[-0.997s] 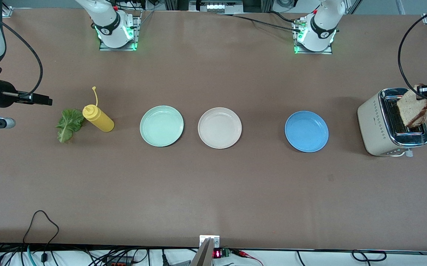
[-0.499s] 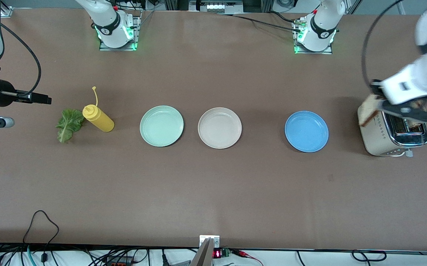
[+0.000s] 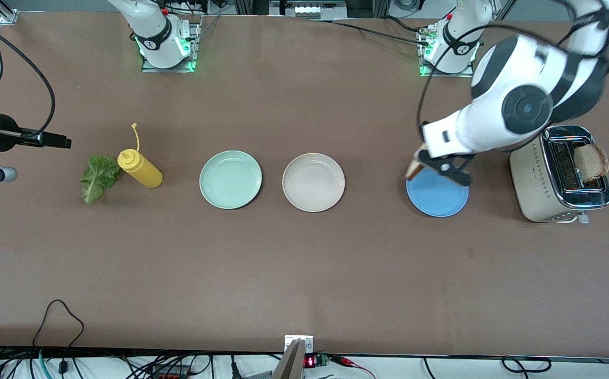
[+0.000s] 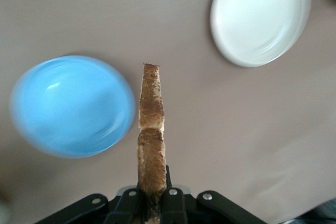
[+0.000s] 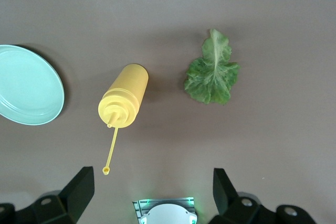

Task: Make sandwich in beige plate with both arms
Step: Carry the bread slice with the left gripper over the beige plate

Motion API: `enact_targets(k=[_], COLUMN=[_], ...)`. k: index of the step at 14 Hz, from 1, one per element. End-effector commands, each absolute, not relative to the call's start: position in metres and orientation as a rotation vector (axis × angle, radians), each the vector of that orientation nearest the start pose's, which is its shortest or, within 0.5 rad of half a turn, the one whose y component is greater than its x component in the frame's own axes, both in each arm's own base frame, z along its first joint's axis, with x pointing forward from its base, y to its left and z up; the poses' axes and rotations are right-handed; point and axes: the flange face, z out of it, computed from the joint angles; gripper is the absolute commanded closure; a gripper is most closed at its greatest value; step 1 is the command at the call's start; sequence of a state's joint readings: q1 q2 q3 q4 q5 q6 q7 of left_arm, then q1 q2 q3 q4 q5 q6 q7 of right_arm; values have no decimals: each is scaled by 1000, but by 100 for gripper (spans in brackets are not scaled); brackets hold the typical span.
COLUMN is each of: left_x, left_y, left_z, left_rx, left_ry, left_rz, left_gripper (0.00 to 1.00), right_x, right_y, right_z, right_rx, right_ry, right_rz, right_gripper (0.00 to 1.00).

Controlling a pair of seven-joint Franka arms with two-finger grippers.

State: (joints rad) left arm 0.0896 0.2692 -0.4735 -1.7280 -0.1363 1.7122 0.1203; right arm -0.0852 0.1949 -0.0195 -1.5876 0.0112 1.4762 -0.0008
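Left hand (image 3: 437, 169) clenched on a bread slice (image 4: 151, 140), over the blue plate (image 3: 437, 197)'s edge; front view hides most of that slice, left wrist view shows it edge-on. Beige plate (image 3: 313, 182) bare mid-surface. Right hand (image 5: 152, 187) waits with fingers spread near the lettuce (image 5: 212, 71), its arm cut off in the front view. Second slice (image 3: 589, 162) sits in the toaster (image 3: 538, 181).

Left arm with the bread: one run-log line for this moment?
left hand: shut on bread slice, over blue plate | right hand: open, waiting | beige plate: bare

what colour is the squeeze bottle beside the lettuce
Yellow squeeze bottle, clearest in the right wrist view.
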Motion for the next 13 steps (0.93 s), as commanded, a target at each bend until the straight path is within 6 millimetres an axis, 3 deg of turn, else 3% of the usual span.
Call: enact_targets(k=[1, 4, 7, 10, 13], left_x=[567, 564, 571, 571, 578], left_y=[-263, -306, -320, -331, -334], left_z=[393, 367, 338, 315, 280], left_rx=[-3400, -3538, -3768, -3815, -3897], left_ry=[721, 666, 402, 285, 47], left_rz=[495, 513, 676, 722, 783], left_gripper=[100, 100, 100, 100, 100], right_x=[587, 595, 601, 601, 599], right_y=[-61, -62, -62, -61, -63], right_z=[501, 505, 506, 505, 500], right_rx=[-3063, -3079, -3092, -3092, -3084], right_ry=[162, 164, 161, 156, 48], right_rz=[459, 364, 291, 290, 306], right_gripper=[0, 0, 0, 0, 0])
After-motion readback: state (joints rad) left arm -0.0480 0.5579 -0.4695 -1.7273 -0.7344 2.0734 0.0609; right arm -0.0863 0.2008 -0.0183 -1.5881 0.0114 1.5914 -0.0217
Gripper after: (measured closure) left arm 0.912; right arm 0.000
